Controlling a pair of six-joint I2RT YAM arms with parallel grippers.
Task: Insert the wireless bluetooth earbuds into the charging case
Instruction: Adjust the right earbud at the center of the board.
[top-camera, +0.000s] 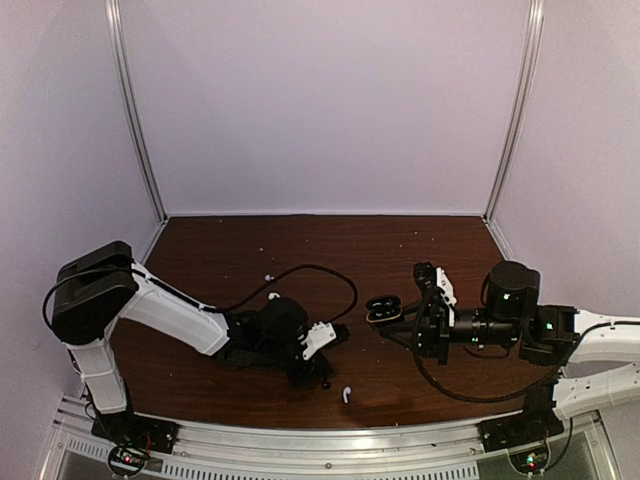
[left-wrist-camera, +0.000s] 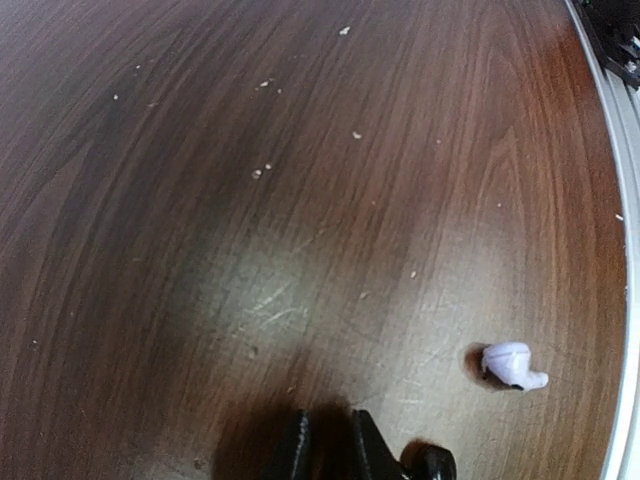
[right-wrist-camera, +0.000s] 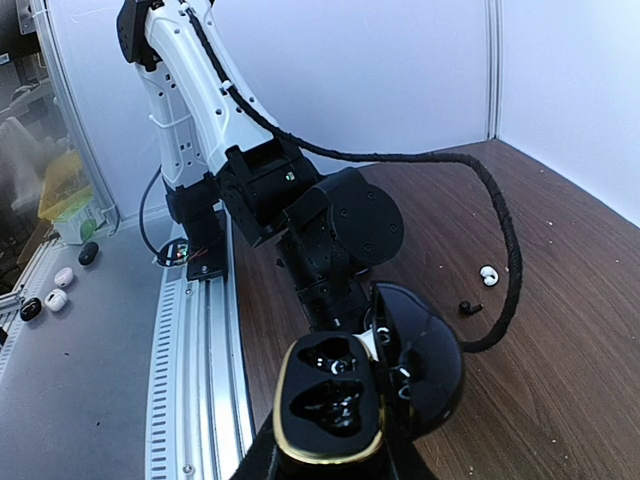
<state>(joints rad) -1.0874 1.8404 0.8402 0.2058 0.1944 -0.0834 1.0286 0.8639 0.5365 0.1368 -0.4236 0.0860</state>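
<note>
a: which step are we on?

b: picking up a bud, as we judge it. our right jaws are clamped shut on the charging case (right-wrist-camera: 330, 400), which is open and held over the right side of the surface (left-wrist-camera: 200, 200). we can't make out whether anything sits inside it.

a: and our left jaws?

b: they're low over the surface toward its near edge. they're almost closed, with only a thin gap between the tips. we can't tell whether anything is pinched in that gap. a small dark thing (left-wrist-camera: 430, 462) lies just beside one tip. it may be a black bud, but it's too blurred to say.

a: where are the earbuds?

b: a pale earbud (left-wrist-camera: 513, 365) with a short stem lies on the surface near the left jaws, not touching them. a white bud (right-wrist-camera: 488, 274) and a black bud (right-wrist-camera: 467, 307) lie farther back, well apart from the case.

a: so what does the next move call for?

b: first we need to know if we have a bud. if not, we'd widen the left jaws, centre them over the pale earbud and close gently, since so small and rounded a thing could squirt out. then we'd carry it across and line it up with the case.
</note>
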